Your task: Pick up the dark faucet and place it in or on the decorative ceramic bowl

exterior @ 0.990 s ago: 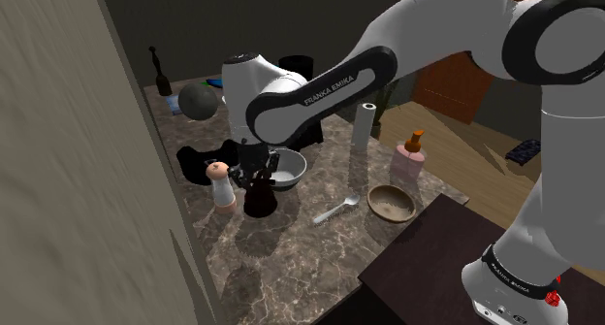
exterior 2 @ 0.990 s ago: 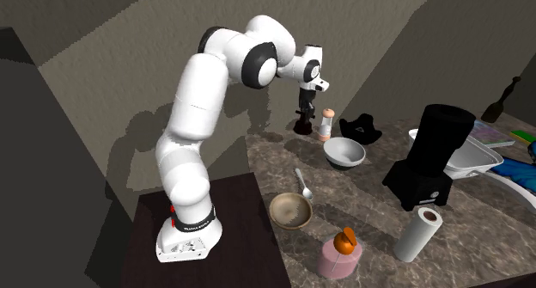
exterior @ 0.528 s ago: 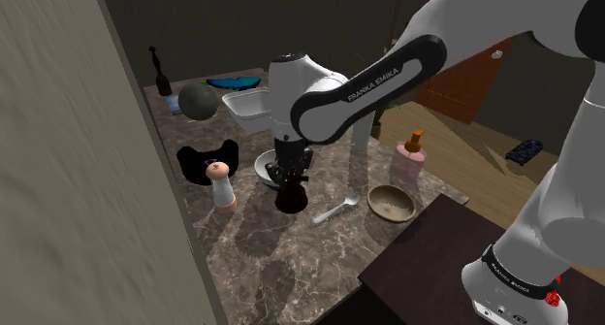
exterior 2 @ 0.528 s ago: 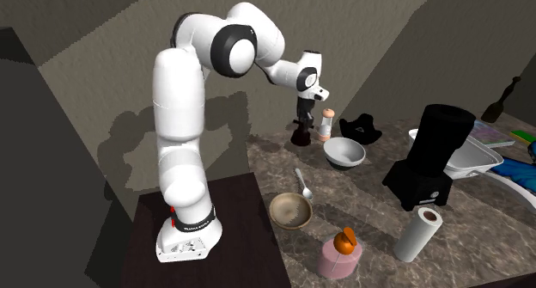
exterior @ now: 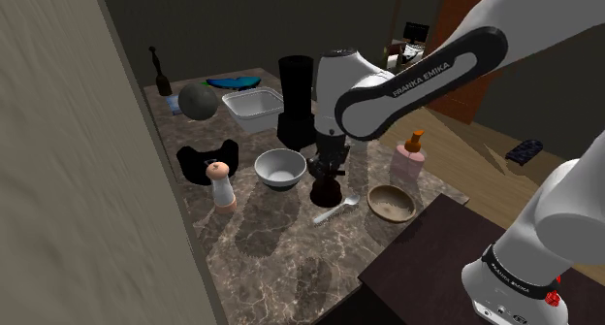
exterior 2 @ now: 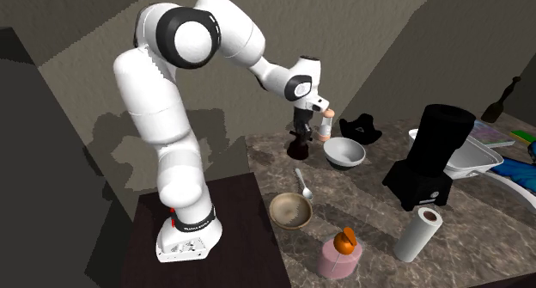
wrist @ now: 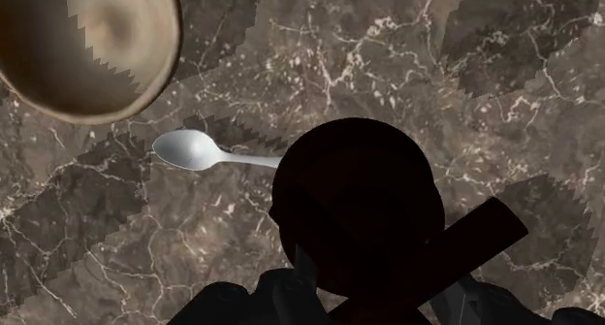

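Marble counter lay under the gripper, which pinched the faucet just above the spoon, short of the brown bowl; risk judged: wide base catching the rim on descent, tipping bowl or toppling faucet out.

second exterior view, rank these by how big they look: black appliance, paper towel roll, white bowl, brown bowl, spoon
1. black appliance
2. paper towel roll
3. white bowl and brown bowl: they look about alike, and the brown one is nearer the camera, so unranked
4. spoon
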